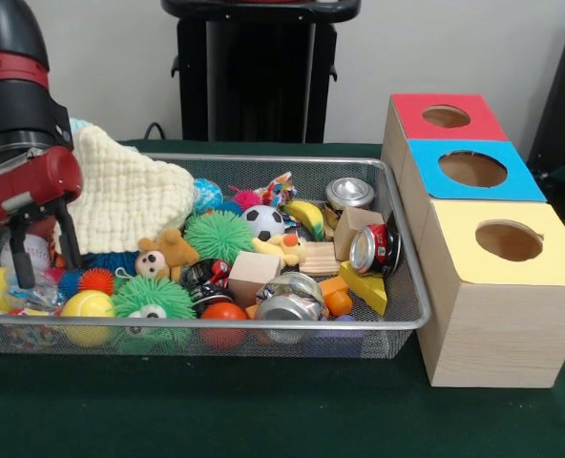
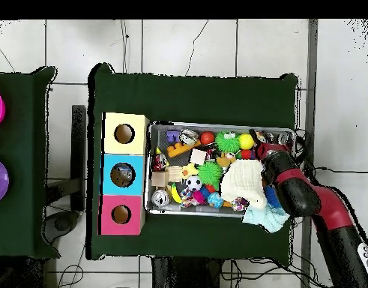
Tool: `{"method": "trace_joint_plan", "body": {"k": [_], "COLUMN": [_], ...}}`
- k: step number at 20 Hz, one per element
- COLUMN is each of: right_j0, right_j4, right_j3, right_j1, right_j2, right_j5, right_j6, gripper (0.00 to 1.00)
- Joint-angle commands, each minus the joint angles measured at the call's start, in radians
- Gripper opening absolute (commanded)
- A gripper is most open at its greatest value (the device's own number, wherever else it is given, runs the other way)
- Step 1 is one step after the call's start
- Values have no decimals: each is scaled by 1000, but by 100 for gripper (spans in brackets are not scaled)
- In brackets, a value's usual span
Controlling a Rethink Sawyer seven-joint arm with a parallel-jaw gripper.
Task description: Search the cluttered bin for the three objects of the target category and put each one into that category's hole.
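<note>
Nearest the camera, dark green table cloth (image 1: 263,410). On it, one wire mesh bin (image 1: 397,320), crammed with clutter. Along the bin's front edge: two yellow balls (image 1: 87,305), one green spiky ball with eyes (image 1: 152,298), one orange ball (image 1: 224,312), one crushed silver can (image 1: 289,296), one yellow wedge block (image 1: 364,286).

Mid bin: one small brown teddy (image 1: 163,253), one second green spiky ball (image 1: 218,235), one plain wooden cube (image 1: 253,274), one red can on its side (image 1: 376,248), open end toward the camera. Farther back: one soccer ball (image 1: 263,221), one toy banana (image 1: 307,218), one upright silver can (image 1: 349,194). More than three cans counted in all, most in the bin's right half as seen from the front.

Draped over the far left corner, one cream knitted cloth (image 1: 125,196).

Beside the bin, touching its right side, three wooden boxes in a row, each with one round hole on top: yellow box (image 1: 502,286) nearest, blue box (image 1: 469,170) in between, red box (image 1: 445,117) farthest.

At far left, red and black arm (image 1: 15,105) angled down into the bin. Gripper (image 1: 42,250) with two black fingers (image 1: 19,260) spread apart, holding nothing, tips among the toys near a white ball (image 1: 30,253).
</note>
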Motion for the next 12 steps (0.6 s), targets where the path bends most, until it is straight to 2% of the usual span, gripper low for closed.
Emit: {"method": "trace_joint_plan", "body": {"k": [1,6,12], "right_j0": [-6,-54,-61], "right_j4": [-62,11,60], "right_j3": [-125,-86,-41], "right_j1": [48,3,-73], "right_j2": [21,62,89], "right_j5": [79,176,220], "right_j6": [-247,-295,-236], "gripper": [100,100,100]}}
